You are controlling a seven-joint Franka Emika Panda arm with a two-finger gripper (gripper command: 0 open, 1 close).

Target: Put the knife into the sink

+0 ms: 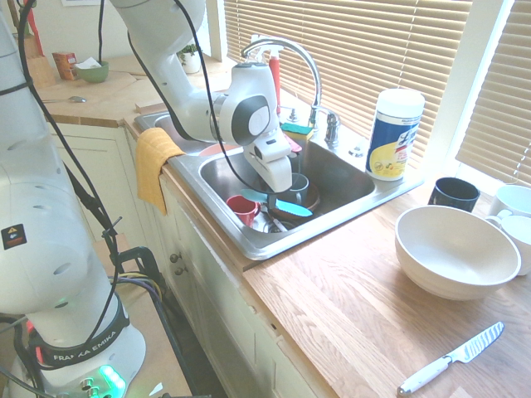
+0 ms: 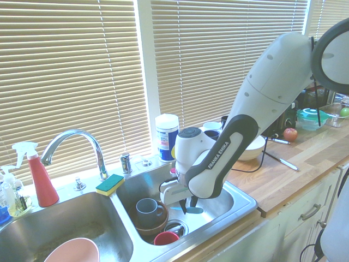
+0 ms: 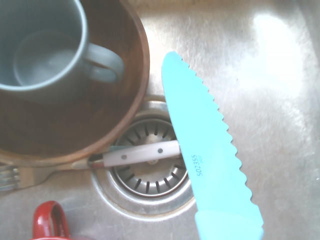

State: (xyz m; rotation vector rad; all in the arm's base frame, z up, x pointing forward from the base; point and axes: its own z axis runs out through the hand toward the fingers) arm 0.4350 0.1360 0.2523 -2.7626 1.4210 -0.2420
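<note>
The gripper [image 1: 278, 192] pointed straight down inside the sink [image 1: 344, 214], clamped tight on the handle end of the knife [image 1: 289, 207], whose turquoise blade stuck out level above the basin floor. In the second exterior view the knife [image 2: 191, 209] sat just under the fingers, above the steel bottom; whether it touched the floor could not be told. The wrist view showed the wavy-edged blade [image 3: 207, 150] hanging over the drain [image 3: 147, 175], with a white-handled utensil [image 3: 142, 154] lying across the strainer beneath it. Just beside it sat a brown bowl [image 3: 100, 125] holding a grey mug [image 3: 42, 47], and a red cup [image 1: 242, 206] stood near the front wall of the basin. Progress judged: pick and carry looked done, the knife was already within the sink walls and low; left was 1 step, opening the fingers to drop it, then pulling the arm clear. Risk, as a guess: the blade could land on the bowl rim or on the utensil rather than flat. The other knife [image 1: 452, 358], white-handled, lay on the wooden counter [image 1: 348, 307] well apart, untouched, near a white bowl [image 1: 455, 249].
</note>
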